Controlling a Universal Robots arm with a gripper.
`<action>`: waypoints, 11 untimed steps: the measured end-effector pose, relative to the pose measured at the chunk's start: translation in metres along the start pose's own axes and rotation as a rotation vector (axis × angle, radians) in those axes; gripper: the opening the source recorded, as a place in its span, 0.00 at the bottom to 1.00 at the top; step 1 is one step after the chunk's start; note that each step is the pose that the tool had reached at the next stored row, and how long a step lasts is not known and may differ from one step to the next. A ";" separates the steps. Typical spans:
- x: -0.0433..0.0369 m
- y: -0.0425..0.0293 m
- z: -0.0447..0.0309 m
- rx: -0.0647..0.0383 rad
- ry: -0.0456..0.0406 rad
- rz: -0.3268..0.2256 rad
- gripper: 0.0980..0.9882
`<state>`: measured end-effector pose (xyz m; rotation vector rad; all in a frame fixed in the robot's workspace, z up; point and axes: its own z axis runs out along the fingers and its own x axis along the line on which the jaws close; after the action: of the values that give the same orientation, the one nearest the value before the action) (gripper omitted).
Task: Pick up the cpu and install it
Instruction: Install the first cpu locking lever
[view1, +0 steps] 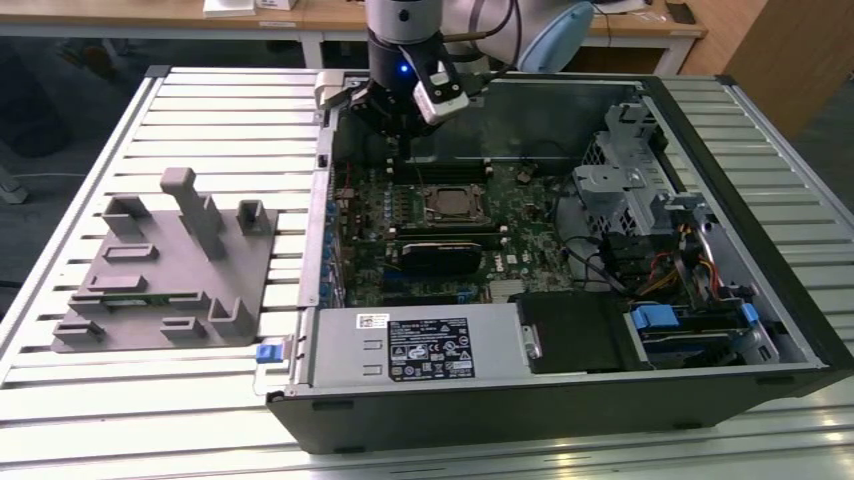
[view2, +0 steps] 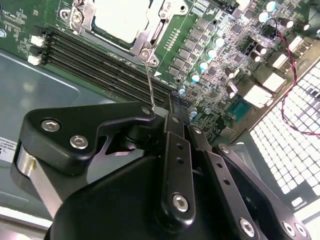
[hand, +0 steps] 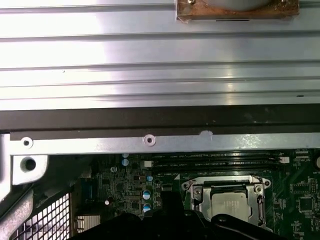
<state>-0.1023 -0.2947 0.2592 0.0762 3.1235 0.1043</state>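
The gripper is held low inside the open computer case, over the far edge of the green board. It is clenched on nothing. The cpu is seen already seated in its socket, just ahead of the gripper. The thin socket lever, close by, could be snagged and the chip disturbed
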 end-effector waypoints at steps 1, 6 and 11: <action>0.0000 0.0000 0.0000 0.000 0.0000 0.000 0.01; -0.0039 0.0006 0.0002 0.000 0.0000 0.000 0.01; -0.0131 0.0011 0.0004 0.000 0.0002 0.000 0.01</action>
<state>-0.0891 -0.2943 0.2591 0.0763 3.1237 0.1045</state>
